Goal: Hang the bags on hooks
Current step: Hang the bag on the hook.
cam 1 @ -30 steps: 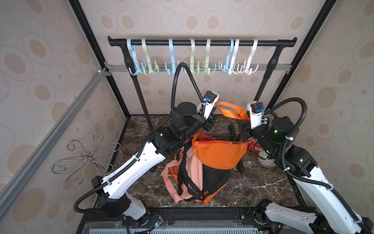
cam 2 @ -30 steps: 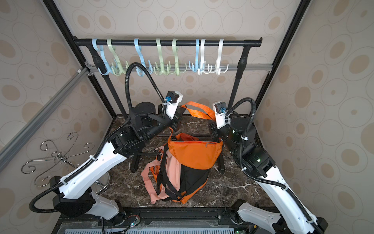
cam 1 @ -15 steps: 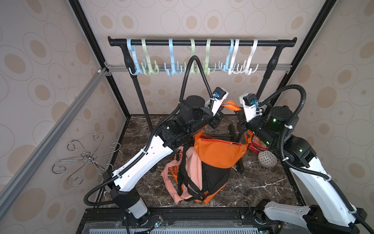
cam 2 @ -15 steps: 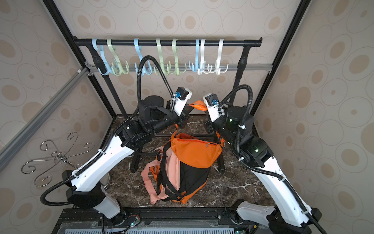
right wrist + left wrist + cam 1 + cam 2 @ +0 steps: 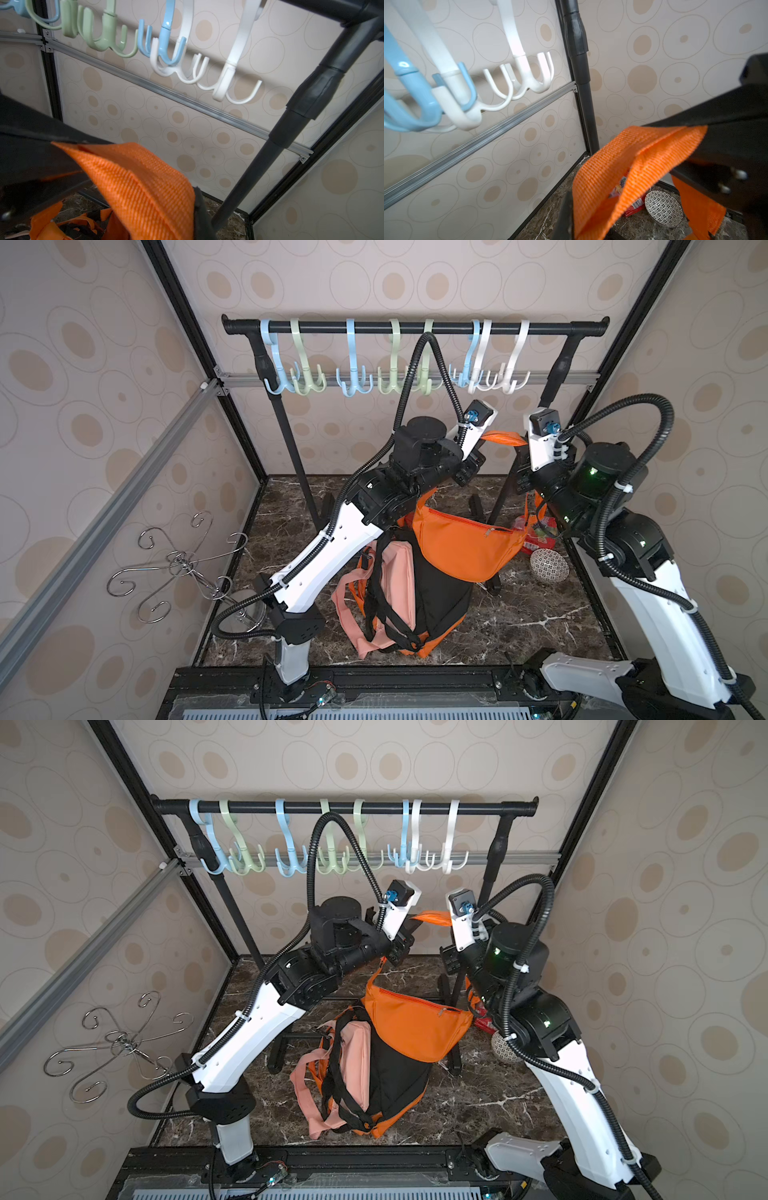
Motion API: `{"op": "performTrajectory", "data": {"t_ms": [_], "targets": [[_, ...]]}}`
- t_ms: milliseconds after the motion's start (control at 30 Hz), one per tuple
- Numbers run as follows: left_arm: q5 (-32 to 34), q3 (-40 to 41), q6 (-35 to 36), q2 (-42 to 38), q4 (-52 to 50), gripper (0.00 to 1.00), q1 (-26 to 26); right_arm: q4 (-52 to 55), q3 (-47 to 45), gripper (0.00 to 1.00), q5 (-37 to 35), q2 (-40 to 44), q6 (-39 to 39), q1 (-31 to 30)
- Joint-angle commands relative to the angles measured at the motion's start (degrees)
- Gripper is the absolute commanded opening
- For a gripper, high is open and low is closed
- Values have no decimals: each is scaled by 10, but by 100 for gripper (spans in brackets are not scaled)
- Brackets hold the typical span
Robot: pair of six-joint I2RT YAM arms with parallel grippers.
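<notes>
Orange webbing is all I have to work with here. The strap (image 5: 633, 162) of the orange bag (image 5: 465, 547) is pinched in both grippers. The left gripper (image 5: 683, 145) is clamped on one end of a short loop of it, and the right gripper (image 5: 79, 158) is clamped on the other. Each wrist view shows the weave squeezed flat between black fingers. In both top views the span between them arches up slightly, right of centre and a little nearer than the rack.

The bag itself hangs clear of the floor (image 5: 519, 626) beneath that span, its pouch sagging in a soft crescent. Its lower edge overlaps the backpack (image 5: 395, 593) in both top views, and I cannot tell whether the two touch. It sits well below the hooks, so nothing is hung yet.

My read on handling is that it is light, limp fabric, probably near empty, since the pouch droops and creases. I expect it to swing when I move and to hold no shape of its own. The webbing is ribbed, so it should grip well, but it twists and collapses readily. The strap is the right place to hold, with the two grips kept apart so the loop is open.

The white hook (image 5: 518, 352) at the right end of the rail (image 5: 374, 327) is nearest, higher up and farther back. The main risk I see is the loop folding shut against a prong, or snagging the neighbouring hook.
</notes>
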State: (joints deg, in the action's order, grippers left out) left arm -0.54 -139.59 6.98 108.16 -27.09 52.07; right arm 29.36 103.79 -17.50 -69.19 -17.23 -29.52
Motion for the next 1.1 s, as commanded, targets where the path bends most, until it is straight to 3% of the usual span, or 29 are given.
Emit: {"op": "performTrajectory", "data": {"t_ms": [0, 400, 800, 933, 1067], "targets": [[19, -57, 5, 8, -4, 0, -28, 7, 68, 0, 3, -15, 26, 24], [-7, -67, -13, 36, 106, 0, -36, 0, 249, 0, 10, -126, 32, 55], [-16, -75, -29, 64, 123, 0, -44, 52, 491, 0, 15, -259, 26, 95], [-23, -39, -23, 49, 126, 9, -44, 51, 481, 0, 37, -253, 39, 99], [-32, 24, -22, 23, 153, 26, -44, 38, 455, 0, 43, -235, 40, 100]]}}
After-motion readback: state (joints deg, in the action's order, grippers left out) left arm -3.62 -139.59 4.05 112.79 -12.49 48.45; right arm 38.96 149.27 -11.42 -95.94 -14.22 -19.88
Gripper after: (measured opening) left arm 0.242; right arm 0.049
